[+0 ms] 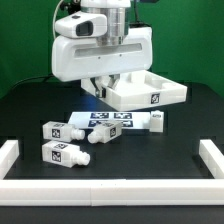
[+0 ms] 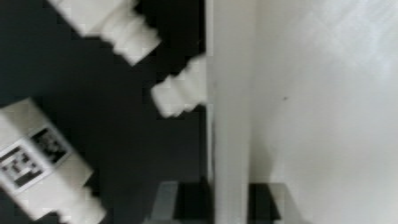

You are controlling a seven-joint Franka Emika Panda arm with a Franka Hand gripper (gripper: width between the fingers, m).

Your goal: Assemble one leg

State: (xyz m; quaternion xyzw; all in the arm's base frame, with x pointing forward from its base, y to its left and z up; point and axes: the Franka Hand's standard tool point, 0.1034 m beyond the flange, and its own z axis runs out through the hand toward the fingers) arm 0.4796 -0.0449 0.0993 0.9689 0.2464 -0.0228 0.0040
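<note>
Several legs lie on the black table: two at the exterior view's left (image 1: 57, 130) (image 1: 62, 155), one in the middle (image 1: 100, 135) and one to the right (image 1: 155, 120). My gripper (image 1: 100, 90) is at the left wall of the large white tray-like panel (image 1: 150, 92). In the wrist view my gripper (image 2: 222, 196) has a finger on each side of the panel's upright wall (image 2: 231, 90) and is shut on it. A tagged leg (image 2: 45, 165) and two white leg ends (image 2: 178, 95) (image 2: 111, 25) lie beside the panel.
The marker board (image 1: 112, 119) lies on the table in front of the panel, between the legs. A low white rail borders the table at the front (image 1: 110, 190), the left (image 1: 8, 155) and the right (image 1: 212, 155).
</note>
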